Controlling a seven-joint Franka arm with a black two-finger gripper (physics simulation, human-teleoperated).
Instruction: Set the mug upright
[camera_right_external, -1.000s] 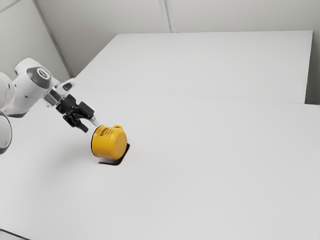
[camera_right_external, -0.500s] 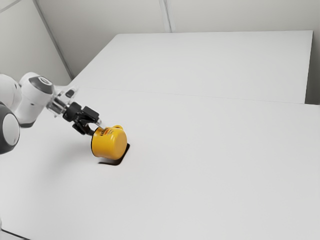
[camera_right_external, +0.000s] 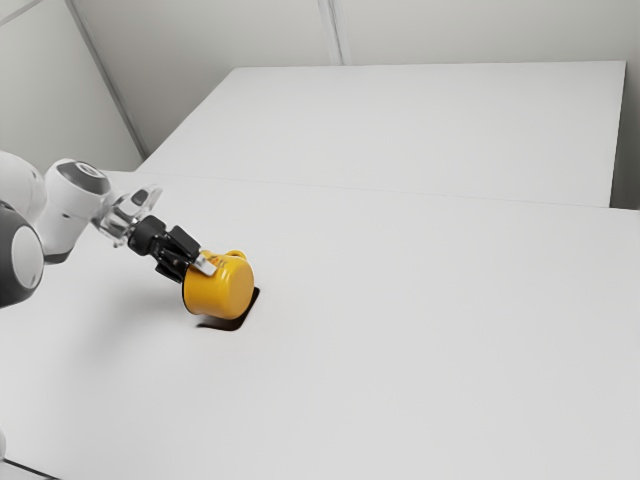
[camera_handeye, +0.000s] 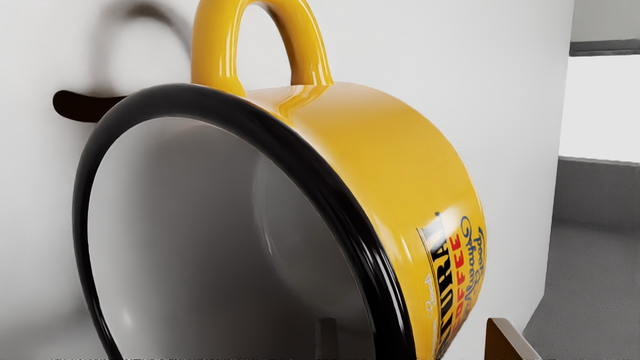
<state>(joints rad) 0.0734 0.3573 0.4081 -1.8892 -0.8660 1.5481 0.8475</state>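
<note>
Fingers (camera_handeye: 507, 342) apart, mug wall between them

Our gripper (camera_right_external: 196, 270) is spread, not clamped: one finger inside the mouth, one outside, with a gap between the outer one and the wall. Mug (camera_handeye: 400, 165) on its side on the table (camera_right_external: 420, 320), mouth toward us, base toward the exterior view's right. Glossy yellow, rounded body; thick shiny black rim (camera_handeye: 367, 255); smooth grayish interior (camera_handeye: 175, 225). Looped yellow handle (camera_handeye: 215, 45). Print on wall, red "COFFEE" (camera_handeye: 457, 280) included. Table: flat, smooth, white.
</note>
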